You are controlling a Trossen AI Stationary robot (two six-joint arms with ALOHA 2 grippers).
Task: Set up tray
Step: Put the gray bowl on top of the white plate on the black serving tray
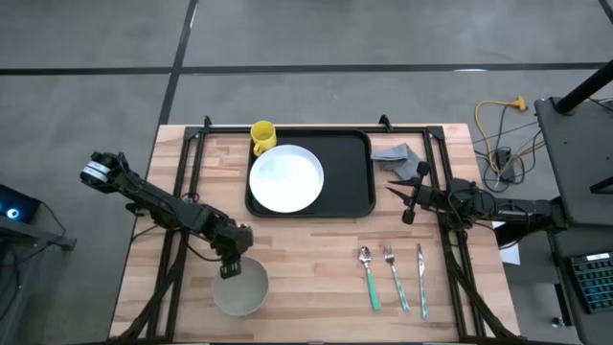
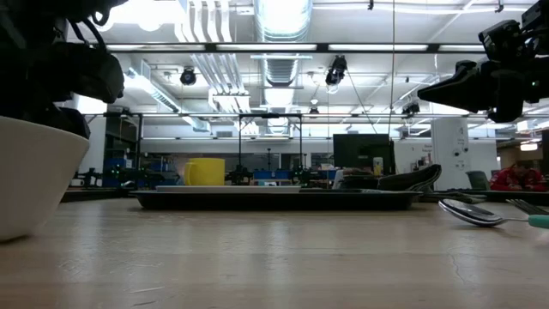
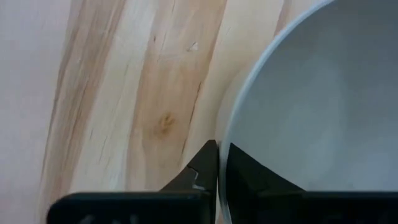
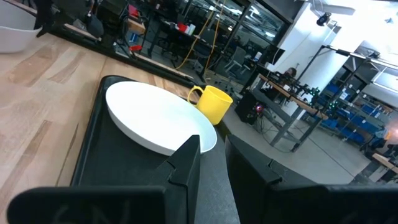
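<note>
You have a light wooden table [image 1: 316, 240] carrying a black tray [image 1: 359, 182] at far centre and a grey cloth [image 1: 400, 158] to its right. A white bowl [image 1: 239, 289] rests near left; a spoon [image 1: 369, 278], fork [image 1: 395, 278] and knife [image 1: 420, 278] lie side by side near right.

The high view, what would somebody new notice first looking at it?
Most likely the white plate lying on the black tray at the table's far middle, with a yellow mug at the tray's far left corner. Next, the left gripper, its jaws closed on the rim of the white bowl near the front edge. The right gripper hovers just right of the tray.
</note>
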